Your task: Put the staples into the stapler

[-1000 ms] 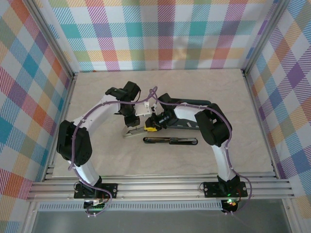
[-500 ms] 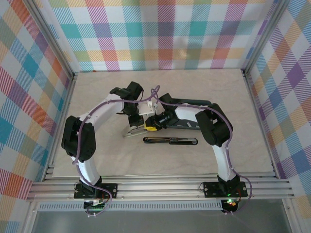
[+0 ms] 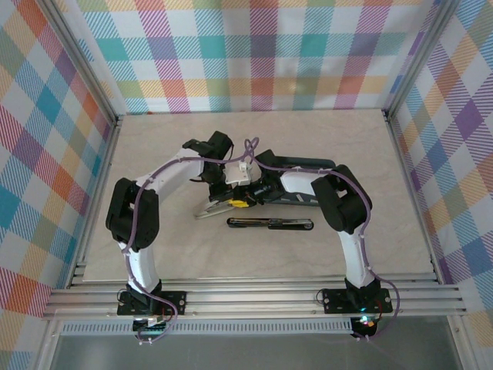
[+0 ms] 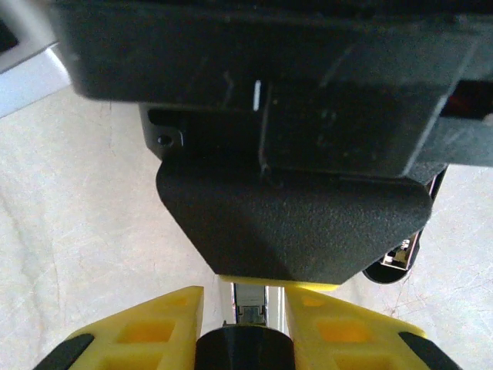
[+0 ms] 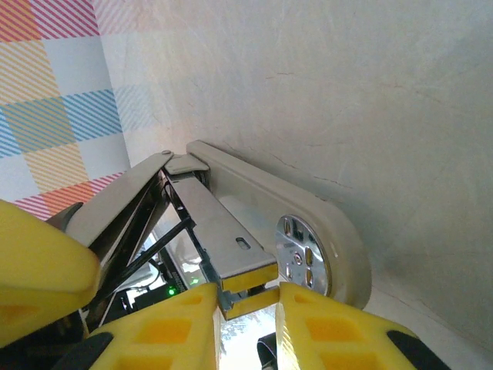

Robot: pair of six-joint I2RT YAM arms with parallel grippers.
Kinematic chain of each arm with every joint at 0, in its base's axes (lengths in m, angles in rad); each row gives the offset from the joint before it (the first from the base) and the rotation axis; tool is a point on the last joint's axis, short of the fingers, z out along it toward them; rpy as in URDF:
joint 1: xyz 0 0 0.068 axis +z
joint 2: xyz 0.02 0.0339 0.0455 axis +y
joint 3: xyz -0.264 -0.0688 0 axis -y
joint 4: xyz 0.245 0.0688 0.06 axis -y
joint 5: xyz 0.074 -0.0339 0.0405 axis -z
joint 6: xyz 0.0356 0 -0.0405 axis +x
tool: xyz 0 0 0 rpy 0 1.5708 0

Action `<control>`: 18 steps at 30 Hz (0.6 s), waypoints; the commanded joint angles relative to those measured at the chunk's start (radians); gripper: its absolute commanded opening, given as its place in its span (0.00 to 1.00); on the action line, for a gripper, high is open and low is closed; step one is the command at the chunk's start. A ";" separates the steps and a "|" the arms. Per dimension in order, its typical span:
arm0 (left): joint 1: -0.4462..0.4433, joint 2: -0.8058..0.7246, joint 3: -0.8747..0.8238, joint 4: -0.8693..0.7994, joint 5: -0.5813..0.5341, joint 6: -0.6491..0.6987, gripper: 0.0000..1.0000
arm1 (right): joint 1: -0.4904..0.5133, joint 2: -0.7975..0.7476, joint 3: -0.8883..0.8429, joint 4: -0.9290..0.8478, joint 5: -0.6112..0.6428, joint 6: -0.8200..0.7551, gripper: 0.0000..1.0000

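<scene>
Staples: likely light, brittle strip, so pinch flat sides mid-length. Right gripper [image 5: 248,297] clamps grey stapler's [image 5: 327,231] magazine [image 5: 227,235] tip; left gripper [image 4: 245,299] over stapler, grasp unclear.

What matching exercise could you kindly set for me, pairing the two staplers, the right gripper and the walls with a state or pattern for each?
Things:
1. pale stapler
2. black stapler
3. right gripper
4. walls

States:
A. checked in many colours
B. hinged open
C. lying flat with nothing holding it
D. closed on a metal rail

Pairs: 1-B, 2-C, 3-D, 4-A
</scene>
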 commanded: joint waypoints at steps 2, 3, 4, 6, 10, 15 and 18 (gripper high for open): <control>-0.019 0.057 0.024 0.008 0.033 0.007 0.19 | -0.010 0.011 -0.056 -0.008 -0.001 0.015 0.25; -0.020 0.064 0.025 0.005 0.030 0.009 0.19 | -0.013 0.007 -0.062 -0.003 -0.001 0.018 0.25; -0.020 0.068 0.028 0.004 0.027 0.010 0.19 | -0.015 0.004 -0.067 0.001 -0.001 0.019 0.25; -0.022 0.078 0.027 -0.001 0.023 0.015 0.19 | -0.019 -0.004 -0.083 0.016 -0.001 0.026 0.28; -0.022 0.096 0.031 -0.012 0.022 0.020 0.19 | -0.028 -0.019 -0.106 0.039 -0.003 0.032 0.28; -0.022 0.112 0.040 -0.029 0.015 0.026 0.19 | -0.037 -0.046 -0.134 0.067 -0.007 0.040 0.32; -0.022 0.121 0.042 -0.035 0.013 0.029 0.19 | -0.051 -0.072 -0.155 0.064 0.007 0.039 0.33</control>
